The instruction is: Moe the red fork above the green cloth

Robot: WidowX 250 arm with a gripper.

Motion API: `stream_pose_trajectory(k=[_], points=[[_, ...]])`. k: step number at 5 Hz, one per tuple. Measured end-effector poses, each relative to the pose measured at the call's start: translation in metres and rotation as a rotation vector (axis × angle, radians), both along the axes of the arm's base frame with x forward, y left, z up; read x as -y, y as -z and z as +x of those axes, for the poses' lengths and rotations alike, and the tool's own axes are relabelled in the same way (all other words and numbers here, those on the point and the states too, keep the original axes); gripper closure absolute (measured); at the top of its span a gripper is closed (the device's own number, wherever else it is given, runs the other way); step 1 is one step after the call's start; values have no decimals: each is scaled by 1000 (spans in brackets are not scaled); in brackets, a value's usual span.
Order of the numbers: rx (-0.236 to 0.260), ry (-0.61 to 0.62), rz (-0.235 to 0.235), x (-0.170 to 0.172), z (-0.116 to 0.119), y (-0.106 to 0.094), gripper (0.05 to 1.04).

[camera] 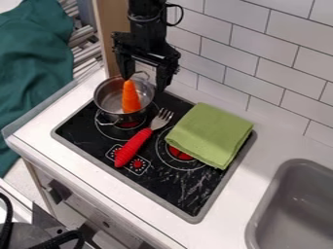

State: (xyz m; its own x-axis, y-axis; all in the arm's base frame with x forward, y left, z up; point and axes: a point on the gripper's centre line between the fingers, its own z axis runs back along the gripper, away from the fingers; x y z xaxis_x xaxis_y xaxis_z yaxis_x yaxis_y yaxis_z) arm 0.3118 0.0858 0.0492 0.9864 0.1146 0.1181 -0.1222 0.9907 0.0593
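Black cables at the lower left; red-handled fork on a toy stove, beside folded green cloth

The fork lies flat and diagonal on the black cooktop, between the pot and the cloth. Its metal tines point toward the tiled wall, near the cloth's edge but apart from it; the handle's end reaches the printed control dials at the front. The folded light green cloth covers part of the right-hand burner ring and the cooktop's edge. On the other side of the fork, a metal pot with two loop handles holds an orange carrot, set upright with a slight tilt, its narrow end uppermost. The gripper hangs over the pot, fingers spread, one beside the carrot's tip and the other near the rim on the wall side. Surrounding the cooktop is a white counter, with a gray sink at the lower right. White tiles form the wall behind; a wooden panel stands next to the arm. Dark green fabric drapes at the upper left, beyond the counter.
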Motion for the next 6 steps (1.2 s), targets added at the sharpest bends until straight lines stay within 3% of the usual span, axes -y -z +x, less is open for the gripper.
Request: stream_pose_trajectory(k=[1,2,3,5,6], points=[[-40,-12,-9,1,-7,11,78],[-88,-52,2,3,-28,19,78],[-95,-62,-16,8,-43,26,78],[-55,-70,-95,9,-49,55,78],[-40,-85,-104,7,-48,74,78]])
